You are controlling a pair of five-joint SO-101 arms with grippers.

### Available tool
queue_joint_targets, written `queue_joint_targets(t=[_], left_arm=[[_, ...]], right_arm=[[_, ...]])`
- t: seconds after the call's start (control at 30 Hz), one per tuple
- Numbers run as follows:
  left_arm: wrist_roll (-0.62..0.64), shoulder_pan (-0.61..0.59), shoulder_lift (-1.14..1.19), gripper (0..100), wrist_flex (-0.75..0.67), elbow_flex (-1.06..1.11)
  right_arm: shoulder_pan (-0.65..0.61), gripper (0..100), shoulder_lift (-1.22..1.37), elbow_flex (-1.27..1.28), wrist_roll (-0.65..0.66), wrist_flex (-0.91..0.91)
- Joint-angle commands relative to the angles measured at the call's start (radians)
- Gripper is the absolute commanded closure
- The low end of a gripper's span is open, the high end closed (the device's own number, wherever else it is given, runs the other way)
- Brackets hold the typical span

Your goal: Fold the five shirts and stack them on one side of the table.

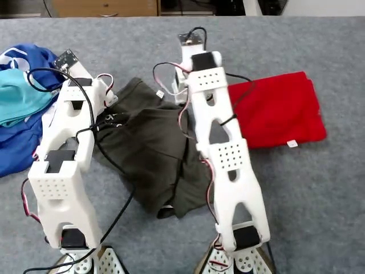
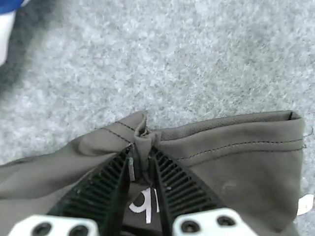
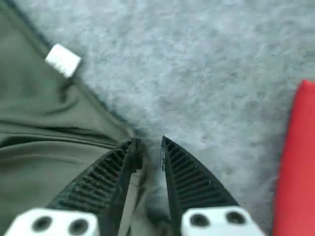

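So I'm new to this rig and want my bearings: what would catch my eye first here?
A dark olive shirt lies crumpled in the middle of the grey table, a bunch of its edge pinched in the left pincer. A red shirt lies folded on the right; a blue shirt and a teal shirt are heaped at the left edge.

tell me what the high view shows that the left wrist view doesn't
High view, not left wrist: the folded red shirt, the teal shirt, and the left arm and right arm over the table. Left wrist, not high: the left pincer shut on a bunched pinch of the olive shirt at its stitched hem. Both: the olive shirt, the grey table and a bit of the blue shirt.
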Motion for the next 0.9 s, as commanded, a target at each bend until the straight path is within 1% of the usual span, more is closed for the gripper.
queue_joint_targets(t=[0.0, 0.13, 0.27, 0.47, 0.57, 0.73, 0.87], left_arm=[[-0.014, -0.011, -0.042, 98, -0.011, 0.006], [-0.014, -0.032, -0.044, 98, -0.011, 0.012], [-0.012, -0.074, -0.044, 98, -0.011, 0.012], [-0.011, -0.083, -0.044, 98, -0.012, 0.009], [-0.011, -0.083, -0.044, 98, -0.012, 0.009], [-0.011, -0.083, -0.044, 98, -0.012, 0.009], [-0.011, -0.081, -0.044, 98, -0.012, 0.009]], right_arm=[[-0.021, 91.4, -0.018, -0.022, -0.005, 0.020], [-0.031, 91.4, -0.019, 0.012, 0.040, 0.020], [-0.036, 91.4, -0.019, 0.048, 0.041, 0.021], [-0.036, 91.4, -0.042, 0.059, 0.040, 0.023], [-0.036, 91.4, -0.117, 0.139, 0.040, 0.023], [-0.062, 91.3, -0.248, 0.366, 0.043, 0.011], [-0.074, 91.3, -0.294, 0.433, 0.043, -0.021]])
